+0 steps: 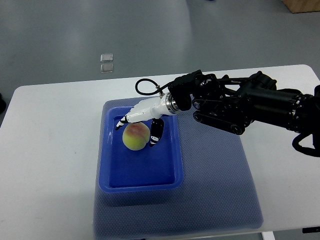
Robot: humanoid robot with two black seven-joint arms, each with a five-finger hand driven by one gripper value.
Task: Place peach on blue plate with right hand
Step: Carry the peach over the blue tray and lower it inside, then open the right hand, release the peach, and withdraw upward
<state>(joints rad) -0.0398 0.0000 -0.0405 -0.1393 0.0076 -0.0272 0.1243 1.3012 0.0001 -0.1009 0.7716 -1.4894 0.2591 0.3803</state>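
A yellow-green peach with a pink blush [135,137] is inside the blue rectangular plate [112,172], in its upper half. My right hand [140,131] reaches in from the right over the plate's far rim. Its white fingers [131,117] curl over the peach's top left and the black thumb [155,134] is at its right side, but the hand is open around the peach. I cannot tell whether the peach rests on the plate floor or hangs just above it. The left arm is out of view.
The plate lies on a blue-grey mat [215,185] on a white table [50,165]. The black right forearm [250,107] spans the table's right half. Two small clear squares [106,62] lie on the grey floor beyond the table.
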